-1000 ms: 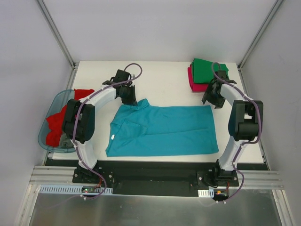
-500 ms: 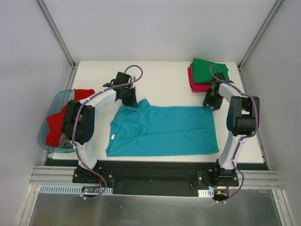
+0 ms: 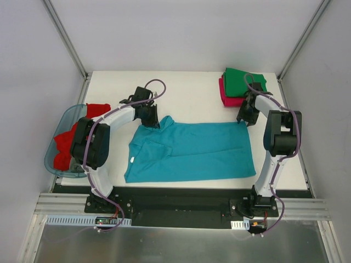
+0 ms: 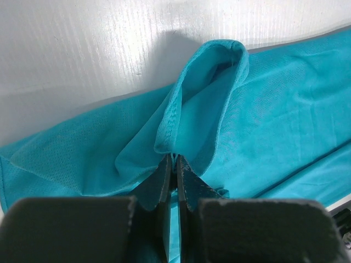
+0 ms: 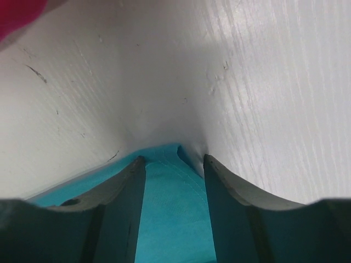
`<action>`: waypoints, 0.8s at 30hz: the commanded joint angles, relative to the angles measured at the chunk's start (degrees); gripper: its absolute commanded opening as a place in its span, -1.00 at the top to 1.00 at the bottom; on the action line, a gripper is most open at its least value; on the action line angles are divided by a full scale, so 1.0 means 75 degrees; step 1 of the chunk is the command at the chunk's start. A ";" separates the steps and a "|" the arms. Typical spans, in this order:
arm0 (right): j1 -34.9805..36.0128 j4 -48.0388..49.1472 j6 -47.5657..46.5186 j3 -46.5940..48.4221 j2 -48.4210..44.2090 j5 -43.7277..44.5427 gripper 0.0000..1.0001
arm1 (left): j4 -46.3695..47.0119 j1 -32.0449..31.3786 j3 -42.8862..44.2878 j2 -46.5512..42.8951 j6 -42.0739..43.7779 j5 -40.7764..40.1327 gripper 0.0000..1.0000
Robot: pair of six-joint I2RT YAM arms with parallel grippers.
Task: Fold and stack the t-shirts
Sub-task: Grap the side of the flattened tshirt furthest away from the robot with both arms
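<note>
Teal shirt [image 3: 192, 150] lies spread flat. Left gripper [image 4: 174, 160] at its far-left sleeve, jaws pinched tight on the fabric. Right gripper [image 5: 174, 163] at its far-right corner, jaws apart, straddling the hem. Green shirt [image 3: 244, 81] folded beyond that corner.

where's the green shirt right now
In the top view the green shirt lies folded at the far right corner of the table, on top of the pink-red shirt, just beyond the right end of the spread teal shirt.

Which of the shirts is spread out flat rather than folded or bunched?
The teal t-shirt, at mid-table. The green t-shirt and pink-red t-shirt sit folded far right; the red t-shirt is bunched in the basket.
</note>
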 commanded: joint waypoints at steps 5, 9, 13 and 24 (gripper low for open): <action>-0.0195 0.0168 -0.0212 0.0234 0.0046 -0.0478 0.25 | 0.0056 -0.0039 -0.0071 -0.0490 -0.0042 0.0089 1.00; -0.0195 0.0238 -0.0318 0.0106 -0.0083 -0.0337 0.49 | 0.0068 -0.0039 -0.0060 -0.0619 -0.0019 0.0147 1.00; -0.0183 0.0426 -0.0470 -0.0094 -0.0224 -0.0536 0.82 | 0.0079 -0.0039 -0.0095 -0.0795 -0.0007 0.0148 1.00; -0.0171 0.1457 -0.0822 -0.1370 -0.1465 -0.1192 0.99 | 0.0185 -0.0063 -0.0516 -0.1357 -0.0358 0.0194 1.00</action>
